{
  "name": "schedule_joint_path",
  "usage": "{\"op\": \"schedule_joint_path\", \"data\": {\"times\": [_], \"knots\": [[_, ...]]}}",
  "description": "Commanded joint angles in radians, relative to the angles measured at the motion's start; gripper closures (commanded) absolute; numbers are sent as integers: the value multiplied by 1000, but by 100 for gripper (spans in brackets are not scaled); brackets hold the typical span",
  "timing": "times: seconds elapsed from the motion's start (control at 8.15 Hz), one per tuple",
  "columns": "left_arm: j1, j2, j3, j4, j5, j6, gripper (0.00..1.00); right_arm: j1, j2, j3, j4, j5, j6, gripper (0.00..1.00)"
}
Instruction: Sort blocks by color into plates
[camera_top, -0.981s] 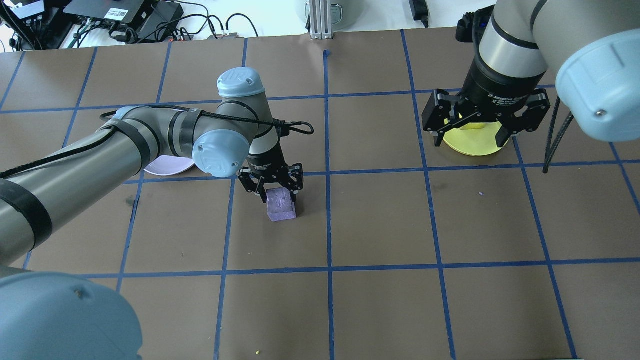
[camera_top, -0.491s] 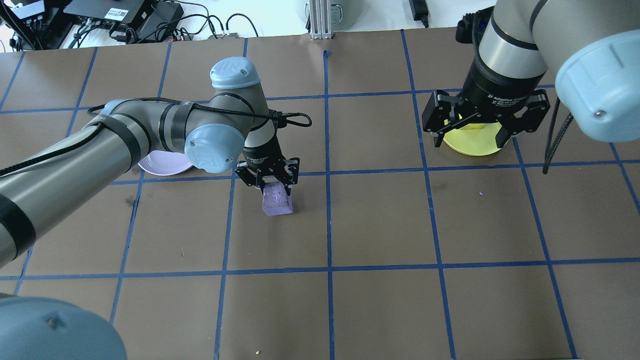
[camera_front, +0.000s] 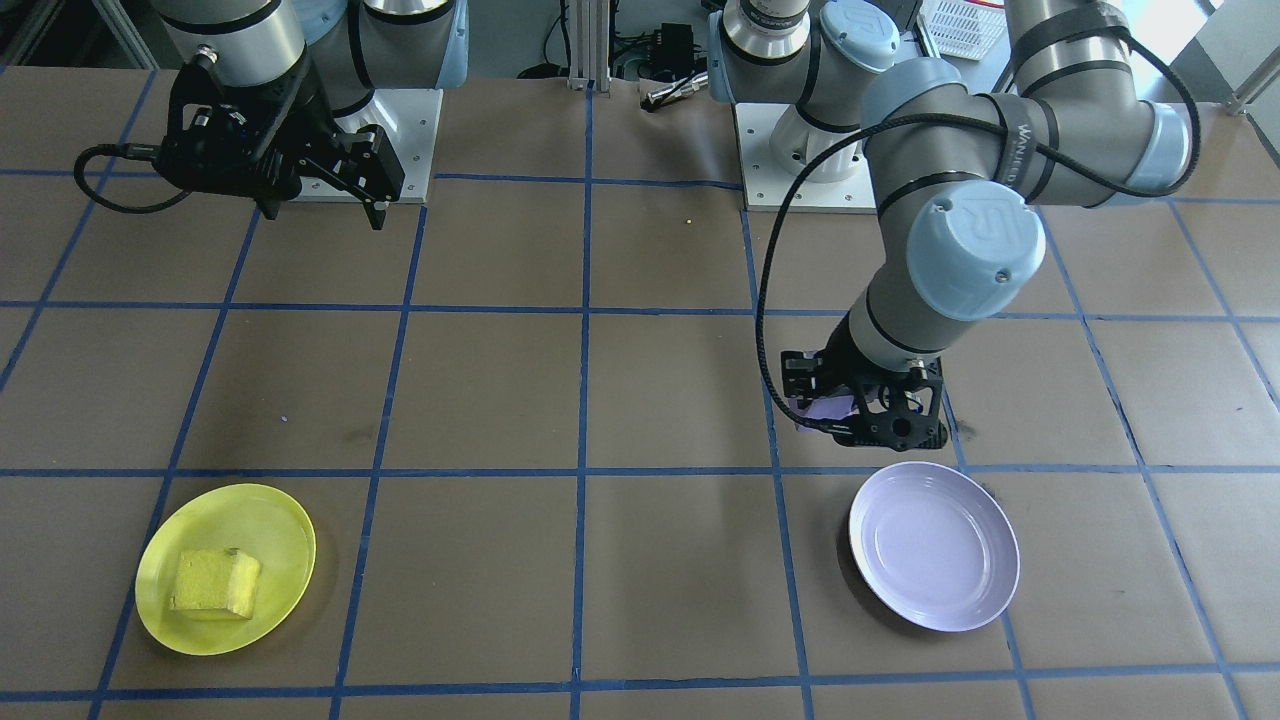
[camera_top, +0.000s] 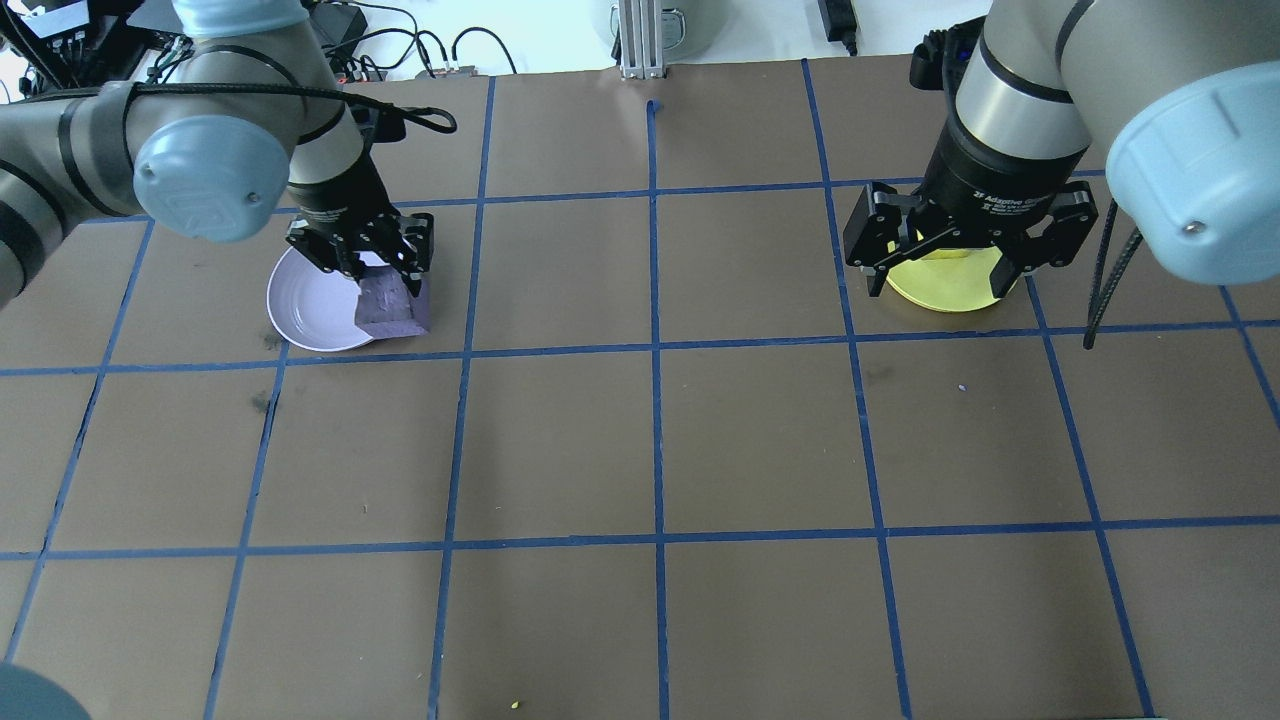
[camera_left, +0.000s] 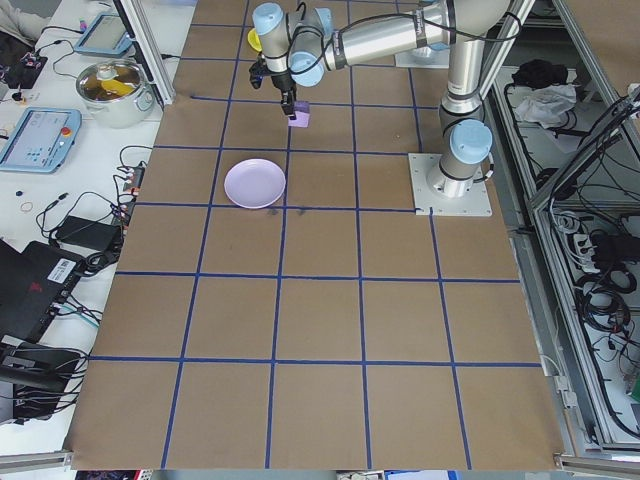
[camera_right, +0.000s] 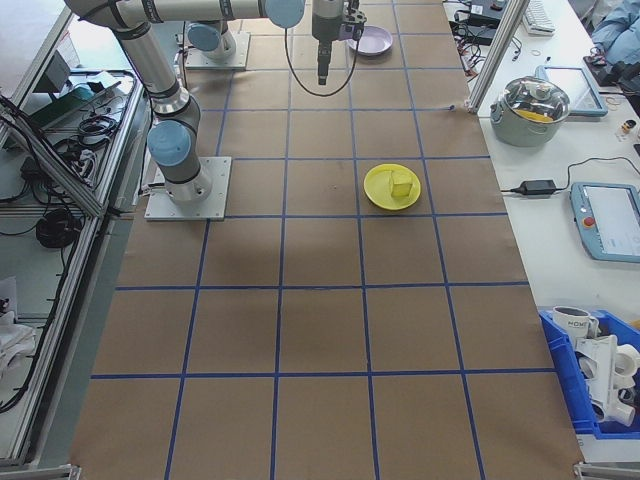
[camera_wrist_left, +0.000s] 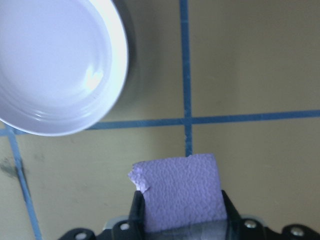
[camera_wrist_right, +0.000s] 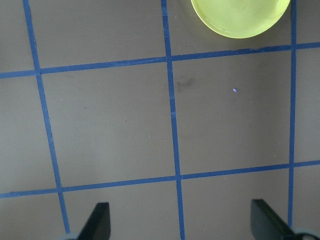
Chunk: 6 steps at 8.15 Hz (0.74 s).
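My left gripper (camera_top: 385, 280) is shut on the purple block (camera_top: 392, 310), which hangs above the table just beside the rim of the lavender plate (camera_top: 305, 310). The left wrist view shows the purple block (camera_wrist_left: 182, 192) between the jaws, with the lavender plate (camera_wrist_left: 55, 65) empty and off to one side. The yellow block (camera_front: 215, 583) lies in the yellow plate (camera_front: 290, 530). Near that plate my right gripper (camera_top: 945, 280) hangs open and empty, and the yellow plate (camera_wrist_right: 240, 17) shows at the top of its wrist view.
Brown table covering with a blue tape grid. Cables and electronics (camera_top: 250, 30) lie past the far edge. The two arm bases (camera_front: 800, 150) stand at the robot's side. A pot and tablets (camera_right: 540, 105) sit on side benches off the table.
My left arm has lifted the purple block and carried it left and away from mid-table to the lavender plate's rim. The right arm has stayed put.
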Motion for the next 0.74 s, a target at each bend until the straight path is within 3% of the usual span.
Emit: {"op": "schedule_joint_path", "data": {"times": [0.0,0.49,0.61], "knots": [[131,-66,22,151,9,132,100,0,1,2,-1,0,-1,0],[185,-178,23,314,10,187,100,0,4,3,-2,0,-1,0],[188,-193,25,325,10,186,49,0,4,3,-4,0,-1,0]]}}
